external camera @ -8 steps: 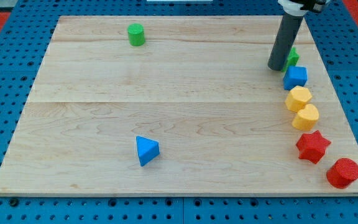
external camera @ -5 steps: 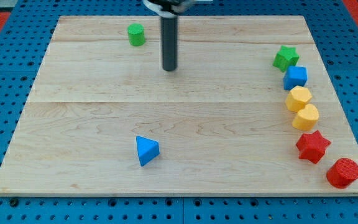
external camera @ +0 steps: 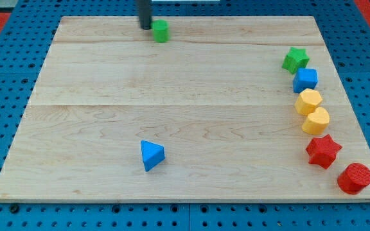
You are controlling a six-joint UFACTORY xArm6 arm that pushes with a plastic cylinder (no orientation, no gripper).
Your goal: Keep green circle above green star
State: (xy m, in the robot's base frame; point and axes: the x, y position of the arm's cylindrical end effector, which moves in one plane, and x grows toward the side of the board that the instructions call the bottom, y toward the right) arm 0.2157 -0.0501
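Observation:
The green circle [external camera: 161,31], a short green cylinder, stands near the board's top edge, left of centre. My tip [external camera: 146,27] is just left of it, close to or touching its left side. The green star [external camera: 295,59] lies at the view's right, at the top of a column of blocks, lower in the view than the green circle and far to its right.
Below the green star run a blue cube [external camera: 306,79], a yellow hexagon, a yellow heart, a red star [external camera: 323,151] and a red cylinder [external camera: 354,178]. A blue triangle [external camera: 151,154] lies at lower centre-left. The wooden board [external camera: 95,115] sits on a blue pegboard.
My rod swept from beside the green star across the board to the top left. The green circle has slid right, from about x 250 to x 283.

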